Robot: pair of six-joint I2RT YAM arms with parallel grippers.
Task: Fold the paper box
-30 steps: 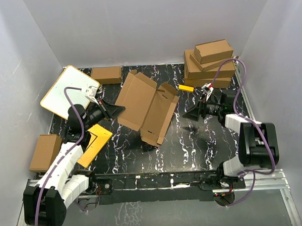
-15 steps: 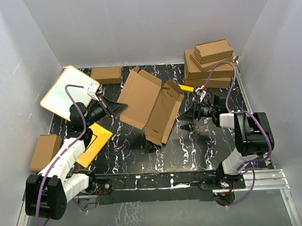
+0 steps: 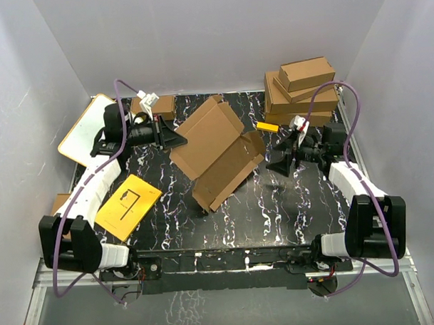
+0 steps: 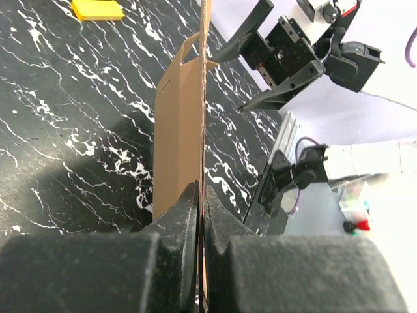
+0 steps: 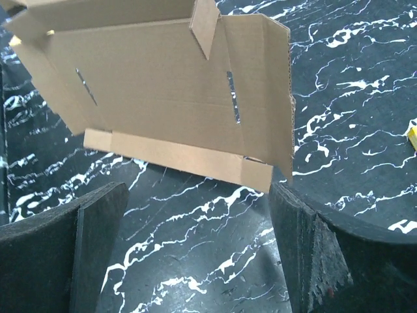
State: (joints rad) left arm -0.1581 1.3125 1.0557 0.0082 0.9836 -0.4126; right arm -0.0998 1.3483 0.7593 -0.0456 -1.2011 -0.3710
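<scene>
The paper box point(image 3: 215, 150) is a brown die-cut cardboard sheet, partly folded and held tilted above the middle of the black marbled table. My left gripper point(image 3: 175, 137) is shut on the sheet's left edge; in the left wrist view the sheet point(image 4: 180, 130) runs edge-on out from between the closed fingertips point(image 4: 189, 202). My right gripper point(image 3: 278, 163) stands open just right of the sheet, touching nothing. In the right wrist view the sheet point(image 5: 163, 85) with its slits and flaps hangs ahead of the wide-apart fingers point(image 5: 71, 248), with bare table between them.
A stack of folded brown boxes point(image 3: 300, 92) stands at the back right, with a small yellow block point(image 3: 266, 126) in front of it. Another brown box point(image 3: 153, 106) lies at the back left. A white board with an orange rim point(image 3: 84, 131) and a yellow card point(image 3: 126, 206) lie on the left.
My left arm has swung toward the back, carrying the sheet's edge and turning the sheet. My right gripper has opened wider and still sits just right of it.
</scene>
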